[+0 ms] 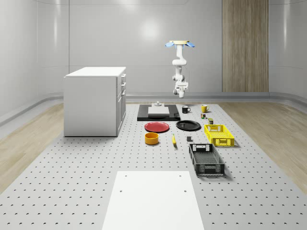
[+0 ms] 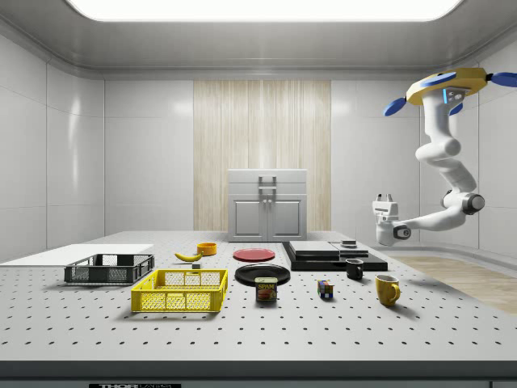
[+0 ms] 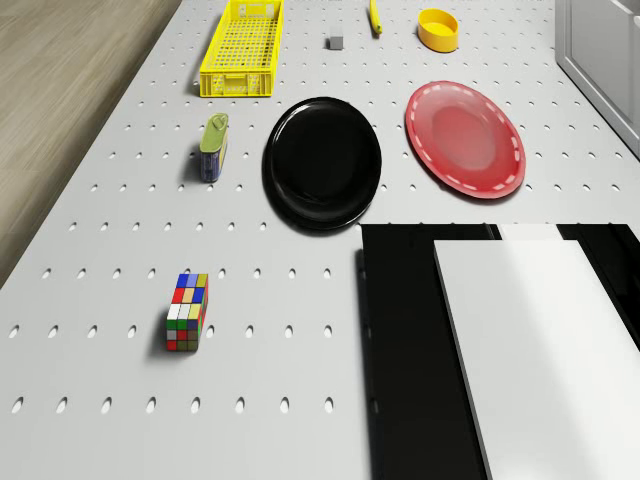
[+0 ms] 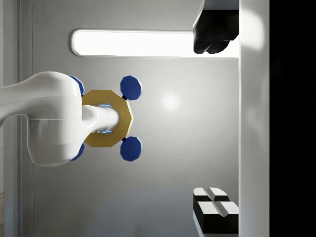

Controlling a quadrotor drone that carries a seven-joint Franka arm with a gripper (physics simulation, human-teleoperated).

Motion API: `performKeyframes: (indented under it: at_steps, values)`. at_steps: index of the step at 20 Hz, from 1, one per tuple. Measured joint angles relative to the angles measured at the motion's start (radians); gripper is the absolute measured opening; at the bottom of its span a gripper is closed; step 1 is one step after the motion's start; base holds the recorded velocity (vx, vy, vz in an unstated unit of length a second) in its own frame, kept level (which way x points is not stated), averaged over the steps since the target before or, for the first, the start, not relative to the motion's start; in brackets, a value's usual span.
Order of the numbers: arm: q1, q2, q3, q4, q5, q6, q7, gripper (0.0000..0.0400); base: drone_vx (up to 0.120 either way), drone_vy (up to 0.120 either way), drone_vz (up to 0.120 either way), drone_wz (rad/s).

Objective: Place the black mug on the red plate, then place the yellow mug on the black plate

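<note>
Gripper [image 2: 385,197] – fingers pointing upward towards the ceiling, jaws set wide apart with nothing between them. In the wrist view the two dark fingertips [image 4: 213,39] frame the ceiling light and the drone [image 4: 106,118] itself. The gripper hangs in the air above the table [image 2: 452,323], higher than the black mug [image 2: 355,269] and apart from it. The arm [image 2: 440,153] bends down and back from the drone [image 2: 448,87], which hovers high near the table's far end in the whole-scene view. Whether it is over the table or just past its edge cannot be told for certain.

Black mug [image 1: 185,109] – upright on the table, just beside the black slab [image 1: 158,114] that carries a white block [image 1: 158,109]. Yellow mug [image 1: 204,108] – upright on the table, near the black mug and towards the whole-scene view's right.

Red plate [image 3: 465,138] and black plate [image 3: 323,160] lie side by side in front of the slab, apart from each other, each with nothing on it.

Around them, in the drone view:
- a colour cube [image 3: 187,312];
- a tin can [image 3: 213,147] standing upright;
- a yellow basket [image 3: 240,50];
- a yellow bowl [image 3: 438,28].

A black basket [image 1: 206,159] sits nearer the whole-scene camera. A white cabinet [image 1: 94,100] stands at the whole-scene view's left.
</note>
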Motion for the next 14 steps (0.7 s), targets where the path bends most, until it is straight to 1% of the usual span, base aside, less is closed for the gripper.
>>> performKeyframes:
  at_steps: [4, 14]
  values:
    - [0.000, -0.002, 0.001, -0.002, -0.001, 0.003, 0.000, 0.0400, 0.120, -0.110, 0.000, 0.000]
    - [-0.003, -0.007, 0.006, -0.007, -0.007, 0.010, 0.001, 0.0400, 0.120, 0.000, 0.000, 0.000]
